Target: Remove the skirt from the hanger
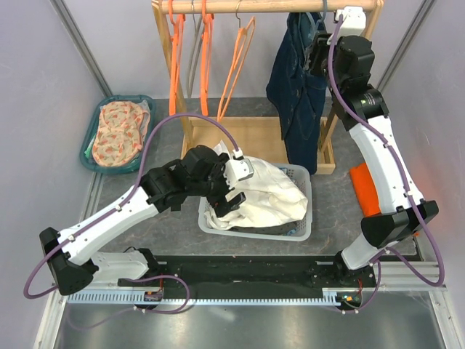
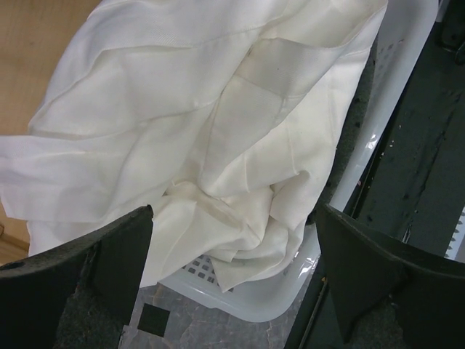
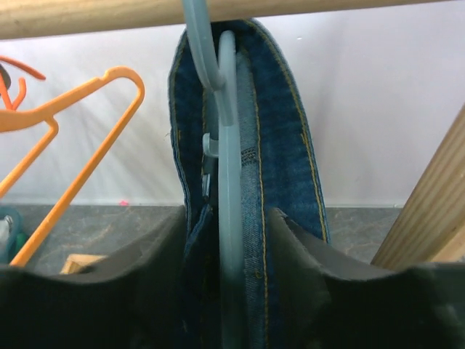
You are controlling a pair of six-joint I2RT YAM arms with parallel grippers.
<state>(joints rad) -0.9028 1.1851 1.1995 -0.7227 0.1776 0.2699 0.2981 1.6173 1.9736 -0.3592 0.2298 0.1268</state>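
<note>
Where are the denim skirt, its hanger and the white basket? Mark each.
denim skirt (image 1: 298,87), top external view, fabric middle
hanger (image 3: 229,182), right wrist view, flat neck
white basket (image 1: 290,234), top external view, near rim

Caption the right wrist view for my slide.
Right tool straddling the denim skirt and its blue-grey hanger below the wooden rail.

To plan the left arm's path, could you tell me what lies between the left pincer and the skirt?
Top view: white cloth heaped in the basket, then the rack's wooden base, separate left pincer from skirt.
</note>
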